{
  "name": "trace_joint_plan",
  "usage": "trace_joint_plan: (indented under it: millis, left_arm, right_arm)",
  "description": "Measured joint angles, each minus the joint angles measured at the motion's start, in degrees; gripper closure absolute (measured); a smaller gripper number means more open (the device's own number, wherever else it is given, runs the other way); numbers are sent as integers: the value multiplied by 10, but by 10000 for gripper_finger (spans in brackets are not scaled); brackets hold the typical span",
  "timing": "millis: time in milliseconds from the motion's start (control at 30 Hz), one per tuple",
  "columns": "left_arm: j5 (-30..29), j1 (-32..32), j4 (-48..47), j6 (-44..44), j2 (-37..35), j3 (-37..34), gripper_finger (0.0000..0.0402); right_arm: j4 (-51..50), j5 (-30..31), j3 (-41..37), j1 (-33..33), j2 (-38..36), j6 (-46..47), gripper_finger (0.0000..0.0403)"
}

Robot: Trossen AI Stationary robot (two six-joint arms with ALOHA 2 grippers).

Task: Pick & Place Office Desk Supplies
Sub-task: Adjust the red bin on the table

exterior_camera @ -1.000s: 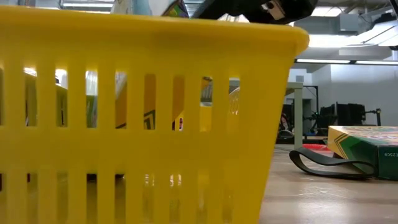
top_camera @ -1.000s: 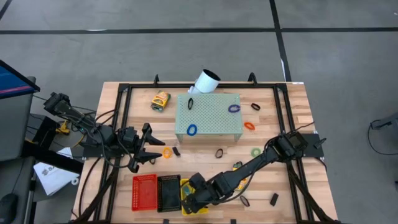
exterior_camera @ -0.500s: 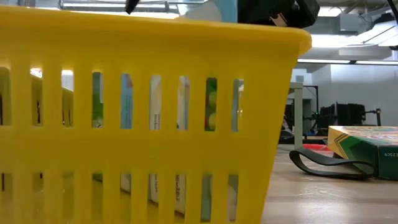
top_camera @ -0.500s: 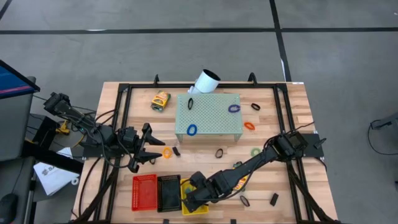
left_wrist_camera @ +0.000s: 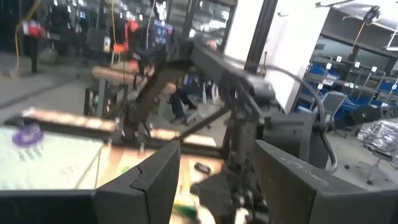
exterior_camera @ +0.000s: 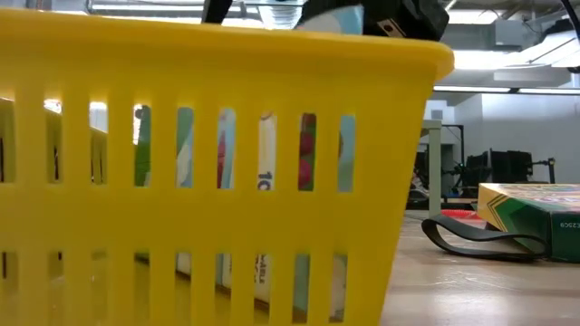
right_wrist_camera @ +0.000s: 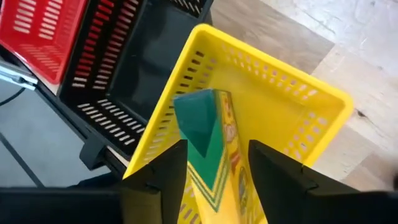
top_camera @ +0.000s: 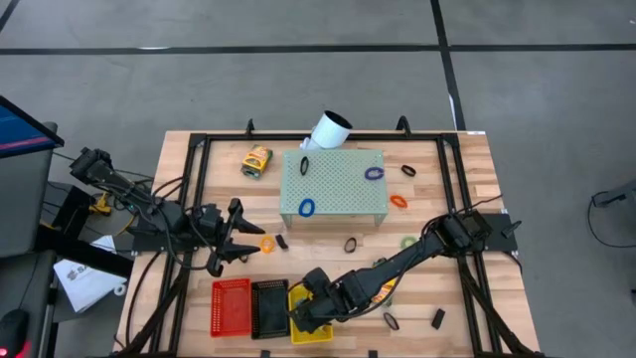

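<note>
The right gripper is hovering over the yellow basket at the table's near edge, fingers spread, and a crayon box is lying inside that basket, free of the fingers. The left gripper is waiting left of centre with its fingers apart and nothing between them. Another crayon box is sitting far left near the white tube, and an orange loop is lying just beside the left gripper.

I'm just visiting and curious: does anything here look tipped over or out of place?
Yes: the white tube lies tilted against the green block's far edge, and the crayon box in the yellow basket leans on end, not flat.
</note>
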Motion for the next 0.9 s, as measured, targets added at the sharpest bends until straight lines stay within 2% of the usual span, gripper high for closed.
trace_joint_plan:
  millis: [133,267,433,533,700,800,900]
  left_arm:
    - [44,0,-49,-52,0,0,216]
    - [96,0,-114,-118,0,0,234]
    - [99,-4,-255,-276,1,0,266]
    - [99,-4,-319,-382,4,0,294]
    - [104,-1,-353,-493,40,0,355]
    - [151,-5,-398,-562,80,0,391]
    - [176,-28,-410,-612,106,0,396]
  right_arm:
    - [-10,20,0,4,0,0,261]
    - [-31,68,0,10,-14,13,289]
    - [-78,148,0,16,-43,52,318]
    - [-110,175,0,16,-62,64,332]
    - [-172,182,0,19,-81,65,358]
    - [-197,181,0,27,-87,65,381]
    - [-216,185,0,40,-92,75,399]
